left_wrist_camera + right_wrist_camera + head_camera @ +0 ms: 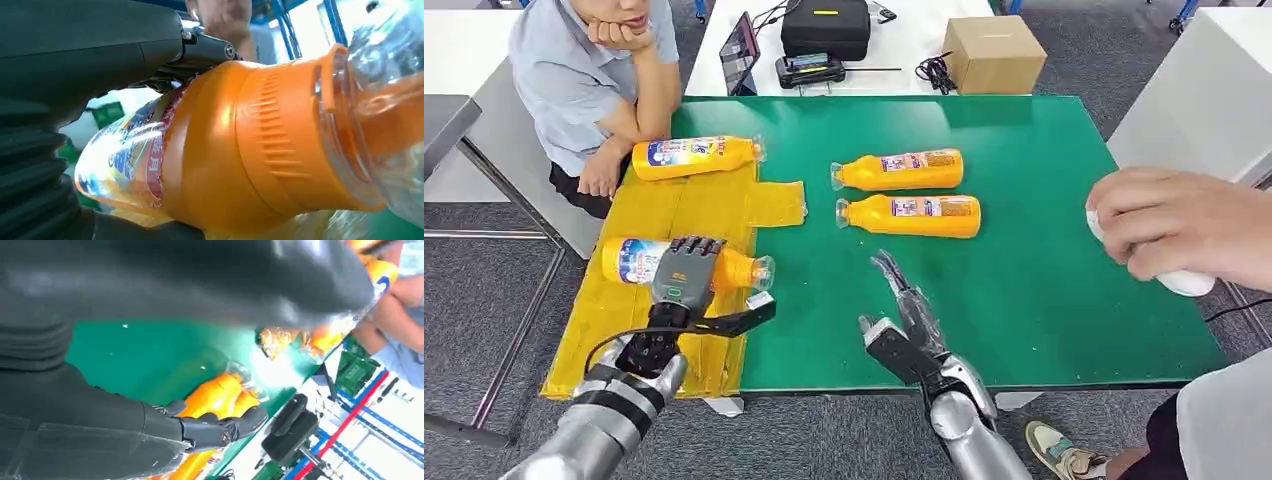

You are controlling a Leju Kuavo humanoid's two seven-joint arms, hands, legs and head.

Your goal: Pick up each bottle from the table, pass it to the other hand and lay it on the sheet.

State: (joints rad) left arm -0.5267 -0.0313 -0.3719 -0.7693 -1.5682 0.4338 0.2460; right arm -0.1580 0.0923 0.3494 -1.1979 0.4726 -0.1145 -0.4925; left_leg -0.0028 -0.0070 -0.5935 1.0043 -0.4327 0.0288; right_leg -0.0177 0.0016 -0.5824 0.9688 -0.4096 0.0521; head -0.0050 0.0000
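Note:
Several orange bottles with clear caps lie on their sides. My left hand (682, 272) holds one bottle (742, 270) low on the yellow sheet (664, 215), fingers draped over its bare orange shoulder, thumb stretched along its near side. Close up, that bottle (225, 145) sits between a finger above and the thumb below. A second bottle (699, 157) lies at the sheet's far edge. Two more bottles (904, 170) (914, 215) lie side by side on the green mat (1024, 260). My right hand (906, 322) hovers open over the mat's near part, fingers straight; both mat bottles (215, 395) lie beyond its fingers (220, 430).
A person sits at the far left, forearm (614, 150) beside the sheet. Another person's hand (1184, 225) holds a white object over the mat's right edge. A tablet (739, 52), a black case (824, 28) and a cardboard box (994, 52) stand on the white table behind.

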